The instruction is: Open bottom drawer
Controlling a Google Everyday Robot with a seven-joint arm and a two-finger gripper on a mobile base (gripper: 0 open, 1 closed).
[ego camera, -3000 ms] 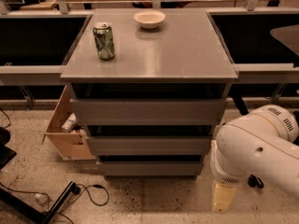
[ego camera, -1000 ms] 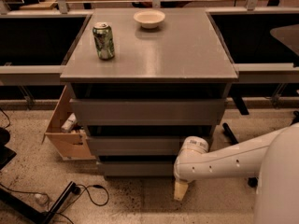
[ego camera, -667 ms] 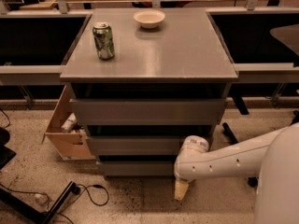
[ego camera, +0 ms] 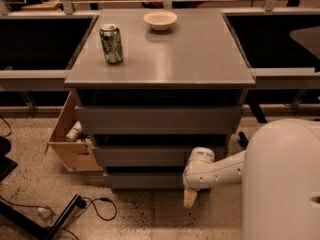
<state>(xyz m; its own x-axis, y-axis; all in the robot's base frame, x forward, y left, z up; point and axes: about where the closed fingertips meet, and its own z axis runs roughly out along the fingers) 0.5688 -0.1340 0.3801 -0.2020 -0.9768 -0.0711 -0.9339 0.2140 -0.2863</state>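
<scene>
A grey cabinet [ego camera: 160, 59] has three handleless drawer fronts stacked one above another. The bottom drawer [ego camera: 142, 180] is the lowest and narrowest-looking front, just above the floor, and looks closed. My white arm reaches in from the right, with its wrist [ego camera: 200, 160] in front of the drawer's right end. My gripper [ego camera: 190, 198] hangs below the wrist, pointing down at the floor, at the bottom drawer's lower right edge. I cannot tell if it touches the front.
A green can [ego camera: 111, 44] and a white bowl [ego camera: 160, 20] stand on the cabinet top. An open cardboard box [ego camera: 70, 141] leans at the cabinet's left side. Cables [ego camera: 95, 206] and a black stand leg lie on the speckled floor at the front left.
My arm has swung left, from the right of the cabinet to the bottom drawer's right end. In the last second the gripper has moved down and slightly left. The drawers have not moved.
</scene>
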